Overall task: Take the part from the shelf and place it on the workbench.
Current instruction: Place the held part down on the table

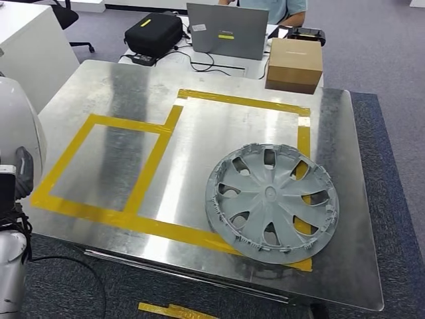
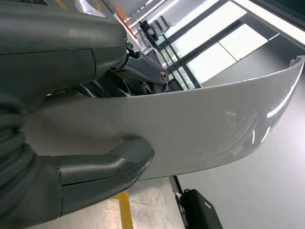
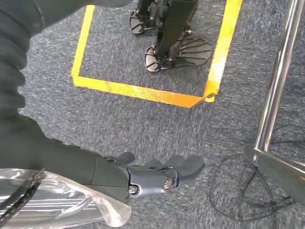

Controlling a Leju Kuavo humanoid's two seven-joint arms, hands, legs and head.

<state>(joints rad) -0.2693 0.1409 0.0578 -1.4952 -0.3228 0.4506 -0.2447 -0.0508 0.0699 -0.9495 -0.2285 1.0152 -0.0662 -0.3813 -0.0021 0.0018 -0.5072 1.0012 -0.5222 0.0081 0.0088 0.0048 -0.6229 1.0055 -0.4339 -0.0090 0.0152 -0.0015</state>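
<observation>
Grey wheel cover (image 1: 271,201) lying flat on the metal workbench (image 1: 125,86) at its near right, spokes up, overlapping the right and near edges of the larger yellow tape outline (image 1: 240,101). Smaller yellow tape rectangle (image 1: 103,121) marked out to the left of it, sharing one tape strip with the larger one.

Beyond the far edge of the workbench: grey laptop (image 1: 228,31) with lid up, black case (image 1: 153,32) to its left, brown cardboard box (image 1: 294,63) to its right, cables trailing between them. A person seated behind the laptop, mostly cut off by the frame. Blue-grey carpet around the bench, with a scrap of yellow tape (image 1: 170,310) on the floor below the near edge.

Left hand (image 2: 104,119) seen close in the left wrist view, thick thumb (image 2: 122,160) below and darker fingers (image 2: 144,69) above a pale curved glossy panel (image 2: 216,129), with thumb and fingers lying close against it; cannot tell whether gripping that panel or merely lying beside it.

Right hand (image 3: 154,174) hanging low over the carpet in the right wrist view, fingers (image 3: 187,167) stretched out nearly straight and close together, holding nothing. Crinkled clear plastic (image 3: 65,200) wrapped near the wrist. Yellow floor tape (image 3: 144,90) forming a box on the carpet beyond the hand, a chrome bench leg (image 3: 277,81) off to one side with thin black cables (image 3: 237,191) looped at its foot.
</observation>
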